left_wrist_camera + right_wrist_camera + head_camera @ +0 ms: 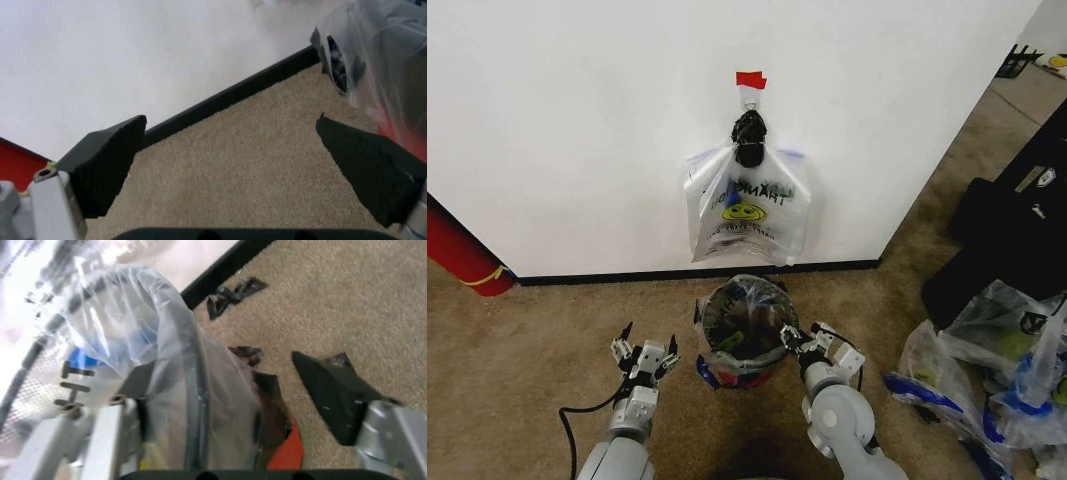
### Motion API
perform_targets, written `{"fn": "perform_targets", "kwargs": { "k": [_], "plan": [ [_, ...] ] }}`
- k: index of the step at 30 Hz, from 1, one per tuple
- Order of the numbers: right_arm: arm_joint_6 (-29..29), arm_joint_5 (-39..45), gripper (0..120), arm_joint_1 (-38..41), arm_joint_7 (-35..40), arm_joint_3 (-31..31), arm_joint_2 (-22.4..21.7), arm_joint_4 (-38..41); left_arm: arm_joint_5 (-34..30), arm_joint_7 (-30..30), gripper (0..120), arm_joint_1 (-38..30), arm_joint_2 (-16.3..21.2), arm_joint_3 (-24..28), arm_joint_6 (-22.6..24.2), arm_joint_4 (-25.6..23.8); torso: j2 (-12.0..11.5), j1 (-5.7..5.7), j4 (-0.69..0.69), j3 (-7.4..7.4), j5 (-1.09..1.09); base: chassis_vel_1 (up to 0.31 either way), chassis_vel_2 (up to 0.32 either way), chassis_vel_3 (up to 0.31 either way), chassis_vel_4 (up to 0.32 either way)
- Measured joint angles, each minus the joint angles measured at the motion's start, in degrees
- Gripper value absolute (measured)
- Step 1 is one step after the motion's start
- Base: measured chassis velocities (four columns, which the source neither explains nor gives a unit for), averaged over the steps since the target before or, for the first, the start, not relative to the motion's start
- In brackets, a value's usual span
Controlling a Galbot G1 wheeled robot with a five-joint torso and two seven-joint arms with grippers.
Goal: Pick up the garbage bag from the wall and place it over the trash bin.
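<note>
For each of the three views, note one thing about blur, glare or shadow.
Head view: the bag on the wall casts a soft shadow and its plastic shines. Left wrist view: the left pincer fingers are dark and soft-edged, and the wall is washed out. Right wrist view: the plastic over the bin is blurred, with glare at the wall side.
</note>
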Motion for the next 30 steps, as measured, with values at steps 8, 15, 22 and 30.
{"fn": "perform_targets", "kwargs": {
  "k": [8,15,22,30],
  "plan": [
    [1.54,-0.57,98,-0.55,-4.42,0.85,-0.56,-0.72,0.68,-0.53,100,0.66,-0.08,0.13,-0.76,0.14,0.0,0.0,-0.01,0.0,-0.01,0.0,0.0,0.0,0.0],
    [1.45,-0.51,100,0.62,-5.25,1.76,-0.66,-3.81,0.42,-0.71,100,0.82,-0.04,0.16,-1.47,-0.02,0.0,0.0,-0.01,-0.01,-0.01,0.0,0.0,0.0,0.0],
    [1.03,0.66,100,0.74,-5.75,2.08,-0.69,-4.07,-10.81,6.11,100,-1.59,0.13,0.73,-16.04,-0.43,0.0,0.0,-0.02,-0.01,-0.02,0.0,0.0,0.0,0.0],
    [0.83,0.68,100,0.6,-6.04,1.59,-0.56,-3.49,-10.55,12.97,100,-0.97,0.16,5.23,-22.14,-0.12,0.0,0.0,0.0,-0.01,0.0,0.0,0.0,0.0,0.0]
  ]
}}
